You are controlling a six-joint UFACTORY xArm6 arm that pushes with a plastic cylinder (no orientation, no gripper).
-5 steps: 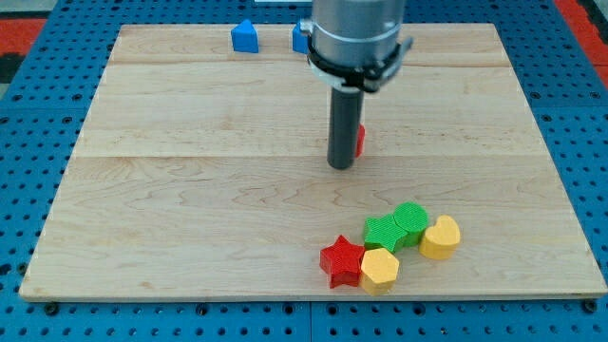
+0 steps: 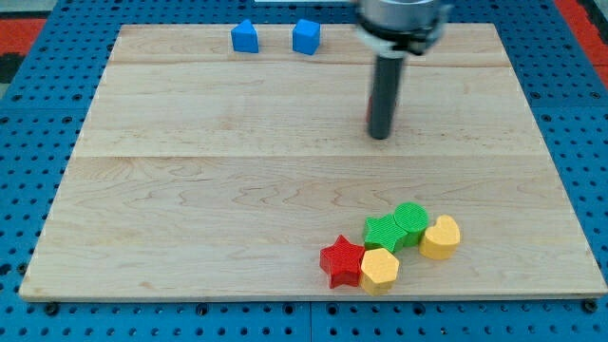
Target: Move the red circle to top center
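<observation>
We work over a pale wooden board [image 2: 190,190] made of joined planks, which lies on a blue pegboard surface [image 2: 38,114] dotted with holes. A patch of red shows at the view's top left and top right corners, beyond the pegboard. There are no bins or trays here; every block sits straight on the wood.

Our arm carries no gripper, only a straight dark rod, so there is nothing to open or close and nothing held. My tip [image 2: 380,136] rests on the board right of centre, in the upper half. The red circle [image 2: 370,115] is almost wholly hidden behind the rod; only a thin red sliver shows at the rod's left edge, just above the tip, so the two look to be touching or nearly so. We cannot make out its round shape from this sliver.

At the view's top, near the board's far edge and left of the rod, stand two blue blocks side by side and apart: one with a peaked top [image 2: 245,36] and a blue cube [image 2: 306,36].

Near the view's bottom right a cluster sits packed together: a red star [image 2: 341,261], a yellow hexagon [image 2: 380,269] touching it, two green blocks [image 2: 384,232] [image 2: 411,219] behind, and a yellow heart [image 2: 441,237] at the right end.
</observation>
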